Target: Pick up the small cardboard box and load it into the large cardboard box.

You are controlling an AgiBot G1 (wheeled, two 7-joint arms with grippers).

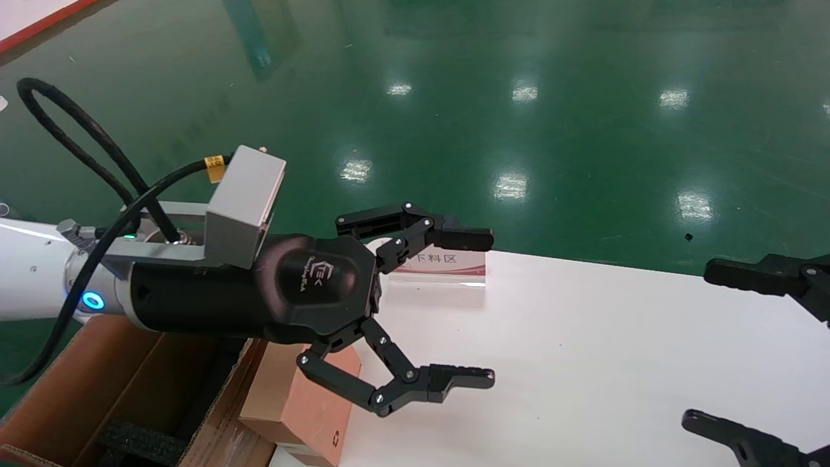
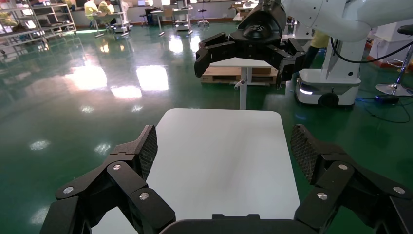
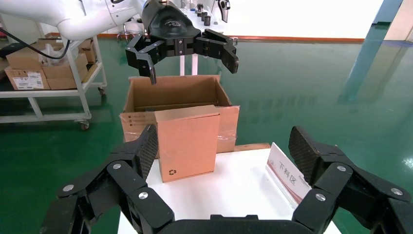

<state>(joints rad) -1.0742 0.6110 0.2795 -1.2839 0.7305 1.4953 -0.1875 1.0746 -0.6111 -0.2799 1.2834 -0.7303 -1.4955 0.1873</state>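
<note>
Small box (image 3: 187,142) upright at table's (image 1: 583,363) left edge, near corner, touching big box (image 3: 170,95). Not yet grasped, not loaded; whole task left. Big box off left edge, flaps up, black foam inside. Left gripper (image 1: 447,311) hovering above small box, jaws spread, empty. Right gripper (image 1: 733,353) at right edge, jaws spread, empty. Sign (image 1: 441,267) at far edge.
</note>
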